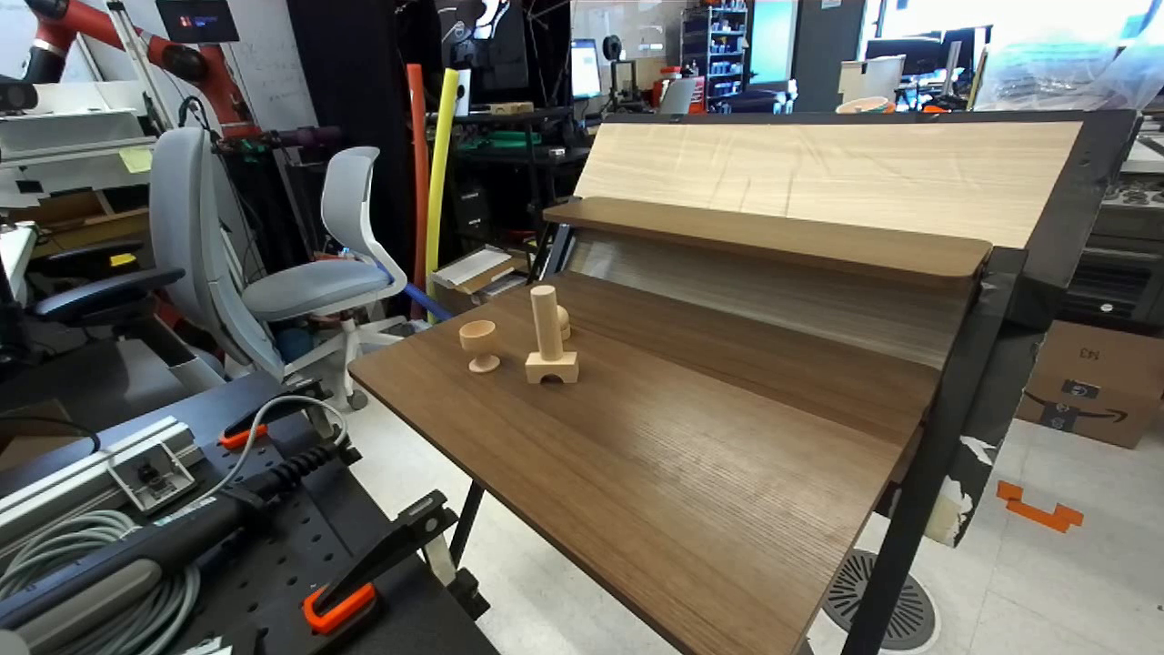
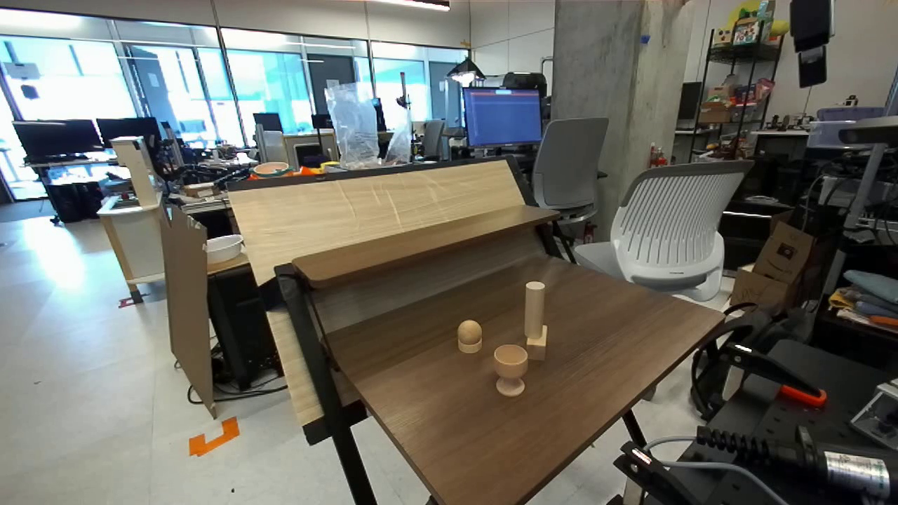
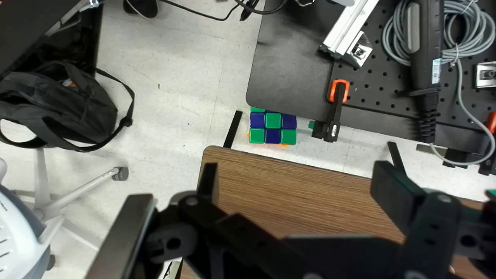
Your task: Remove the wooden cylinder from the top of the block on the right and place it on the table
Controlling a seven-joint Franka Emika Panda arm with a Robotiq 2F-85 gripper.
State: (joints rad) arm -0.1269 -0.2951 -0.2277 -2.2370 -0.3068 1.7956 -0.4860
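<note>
1. Workbench (image 1: 300, 537), lower left of the frame in an exterior view: its black perforated surface carries a coiled gray cable (image 1: 77, 532) and black-and-orange clamps (image 1: 338, 611).
2. Chairs (image 1: 314, 289), left side of that frame: two, gray in color, stand beyond the workbench.
3. Cup (image 1: 478, 337), wooden and footed, left of center: it stands upright on the dark-brown table (image 1: 691, 455), near the block (image 1: 551, 366) but apart from it.
4. Wooden cylinder (image 1: 546, 323), just left of center: it stands upright on top of the block, touching it, in both exterior views. The block, low and notched by an arch at its base, rests on the table.
5. Panel (image 1: 818, 177), pale and slanted, upper right of the frame: it rises behind a brown shelf (image 1: 764, 235) set above the far side of the table.
6. Round piece (image 2: 469, 346), squat with a ball-shaped top, near the center of the frame in an exterior view: it stands on the table left of the cup, which in turn stands left of the wooden cylinder and block.
7. Backpack (image 3: 58, 104), black, left side of the wrist view: it shows against the pale floor (image 3: 178, 97).
8. Gripper (image 3: 298, 182), lower half of the wrist view: its fingers (image 3: 393, 192) stand spread wide apart, and the wood grain of the table shows between them.
</note>
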